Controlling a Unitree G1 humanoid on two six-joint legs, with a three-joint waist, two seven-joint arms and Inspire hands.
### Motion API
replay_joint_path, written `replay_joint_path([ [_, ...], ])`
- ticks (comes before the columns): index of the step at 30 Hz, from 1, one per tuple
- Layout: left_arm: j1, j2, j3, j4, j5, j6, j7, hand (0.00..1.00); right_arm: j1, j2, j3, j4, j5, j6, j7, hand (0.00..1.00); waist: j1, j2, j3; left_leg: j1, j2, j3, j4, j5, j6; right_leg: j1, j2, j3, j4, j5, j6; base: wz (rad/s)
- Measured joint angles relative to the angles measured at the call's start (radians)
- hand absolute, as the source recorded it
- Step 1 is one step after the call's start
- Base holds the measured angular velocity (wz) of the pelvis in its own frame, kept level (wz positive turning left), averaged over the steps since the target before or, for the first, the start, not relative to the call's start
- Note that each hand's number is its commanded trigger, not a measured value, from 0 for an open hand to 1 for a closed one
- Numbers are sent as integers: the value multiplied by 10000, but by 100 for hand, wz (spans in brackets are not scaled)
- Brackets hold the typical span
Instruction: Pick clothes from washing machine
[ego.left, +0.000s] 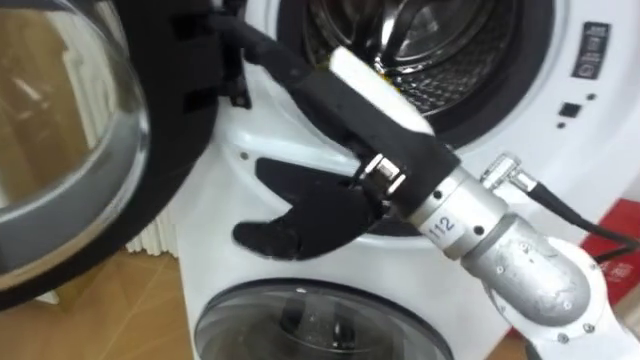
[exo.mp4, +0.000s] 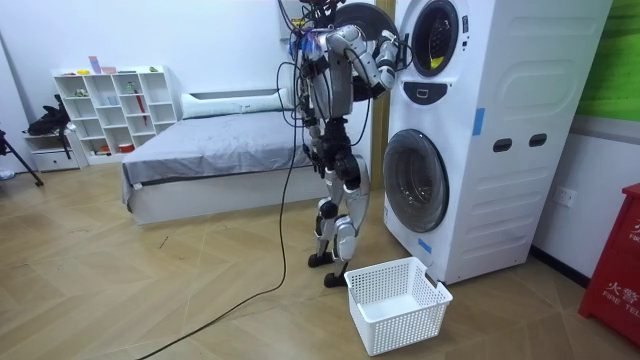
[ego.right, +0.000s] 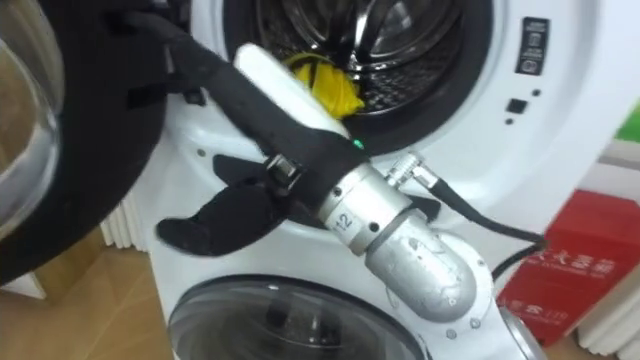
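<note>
The upper washing machine (exo.mp4: 432, 38) has its round door (ego.left: 60, 150) swung open to the left. Inside the steel drum (ego.right: 400, 40) lies a yellow cloth (ego.right: 330, 82), partly hidden behind my hand. My right hand (ego.right: 270, 110) comes in from the lower right and lies across the lower rim of the drum's mouth. It is open, with straight fingers pointing up and left and the thumb (ego.left: 270, 235) spread downward, holding nothing. In the room view I stand upright close in front of the stacked machines, with that arm raised to the upper opening (exo.mp4: 385, 50).
A second machine with a shut round door (ego.left: 320, 325) sits below the upper one. An empty white basket (exo.mp4: 395, 300) stands on the wooden floor beside my feet. A red box (ego.right: 580, 260) is to the right, a bed (exo.mp4: 200, 150) and white shelves (exo.mp4: 110, 110) behind me.
</note>
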Motion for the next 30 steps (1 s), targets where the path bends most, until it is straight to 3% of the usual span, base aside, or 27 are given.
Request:
replay_joint_path([
  [6,-8,-13,-3,22,1,-218,-99,0,1,-3,1,-15,259,-423,185,0,31,155,108,-10,-114,-67,-25,-83,71,13,-44,-107,-46,-3,73,0],
  [9,-20,-18,10,0,1,-226,-98,0,2,-18,-1,-14,257,-495,177,0,36,177,111,-28,-118,-69,-98,-96,84,15,-42,-131,-176,-9,102,0],
  [13,-15,-108,210,3,5,-406,-93,0,2,-76,-233,-14,242,-663,83,0,-80,162,99,-79,-143,-78,-145,-99,88,23,-66,-206,-241,-45,143,6],
  [22,215,-323,675,18,1,-397,-94,0,27,-118,-1653,38,-110,-720,-852,0,-434,163,47,4,-139,-130,-139,-104,96,192,-94,-367,-282,-58,150,5],
  [28,332,-326,793,18,-2,-281,-161,0,-45,-627,-2321,476,-124,-708,-1474,0,-459,132,23,20,-147,-128,-56,-104,98,198,-111,-367,-211,-63,152,0],
  [30,357,-332,796,-42,-5,-171,-181,0,-470,-823,-2340,979,70,-583,-1594,0,-543,86,-9,4,-147,-128,-26,-104,97,179,-116,-365,-185,-63,151,0],
])
